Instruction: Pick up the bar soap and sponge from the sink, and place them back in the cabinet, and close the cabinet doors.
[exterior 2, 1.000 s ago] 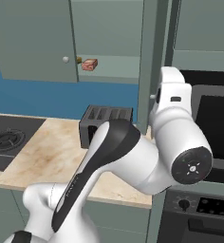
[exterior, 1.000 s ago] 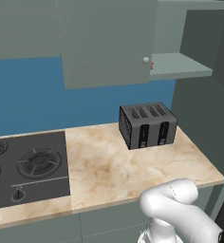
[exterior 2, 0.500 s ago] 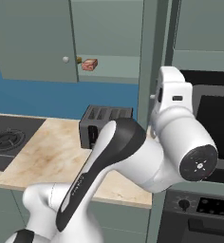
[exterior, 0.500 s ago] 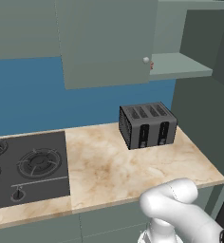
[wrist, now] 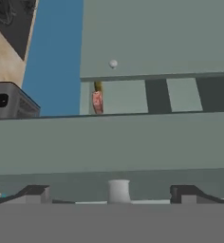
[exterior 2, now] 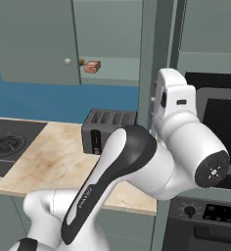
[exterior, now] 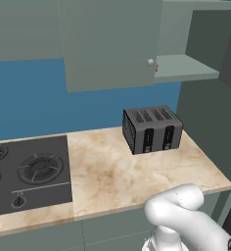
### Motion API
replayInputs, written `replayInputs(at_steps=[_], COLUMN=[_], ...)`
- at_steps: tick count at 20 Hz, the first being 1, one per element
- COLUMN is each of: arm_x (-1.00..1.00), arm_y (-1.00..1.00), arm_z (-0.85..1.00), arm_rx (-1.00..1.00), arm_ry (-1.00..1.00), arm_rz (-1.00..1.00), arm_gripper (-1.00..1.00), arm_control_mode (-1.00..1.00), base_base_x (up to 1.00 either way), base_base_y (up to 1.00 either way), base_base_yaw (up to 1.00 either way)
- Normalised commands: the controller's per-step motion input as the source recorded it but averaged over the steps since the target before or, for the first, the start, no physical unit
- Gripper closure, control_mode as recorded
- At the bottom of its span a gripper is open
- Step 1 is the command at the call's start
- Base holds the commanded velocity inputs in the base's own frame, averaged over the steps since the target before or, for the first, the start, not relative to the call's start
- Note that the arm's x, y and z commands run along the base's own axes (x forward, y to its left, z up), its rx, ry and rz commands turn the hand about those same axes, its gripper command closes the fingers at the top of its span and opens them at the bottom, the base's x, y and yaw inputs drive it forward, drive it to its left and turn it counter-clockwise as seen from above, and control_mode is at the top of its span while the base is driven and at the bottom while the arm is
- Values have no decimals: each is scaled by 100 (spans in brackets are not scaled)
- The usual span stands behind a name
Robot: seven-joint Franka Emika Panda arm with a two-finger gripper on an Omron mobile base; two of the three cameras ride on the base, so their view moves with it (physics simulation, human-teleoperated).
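The cabinet (exterior: 186,68) hangs on the wall above the toaster (exterior: 151,128), its shelf bare on the right side. The left door (exterior: 110,44) covers the cabinet's left half, with a round knob (exterior: 150,62) at its lower right corner. In the hand view the right door (wrist: 109,142) lies as a wide band just ahead of the gripper (wrist: 111,192), with its pale knob (wrist: 118,190) between the two finger tips; the tips stand apart on either side of the knob and I cannot tell whether they touch it. The counter (exterior: 137,176) runs below the cabinet, with the toaster on it toward the right and a black stove (exterior: 27,171) to the left. The soap (exterior 2: 92,66) lies on the cabinet shelf, just right of the left door's edge. The sponge (exterior 2: 81,62) shows as a thin yellow sliver beside the soap, mostly hidden behind that door.
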Motion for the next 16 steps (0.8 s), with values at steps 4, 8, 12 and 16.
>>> replayInputs(at_steps=[4, 8, 12, 16], arm_x=[-3, 0, 4, 16], arm_y=[31, 36, 40, 47], arm_z=[0, 0, 0, 0], arm_rx=[0, 0, 0, -1], arm_ry=[-5, -2, 0, 0], arm_rz=[7, 4, 1, 0], arm_gripper=[-100, -100, -100, -100], arm_control_mode=[-100, -100, -100, -100], base_base_x=[0, 0, 0, 0], base_base_y=[0, 0, 0, 0], base_base_yaw=[0, 0, 0, 0])
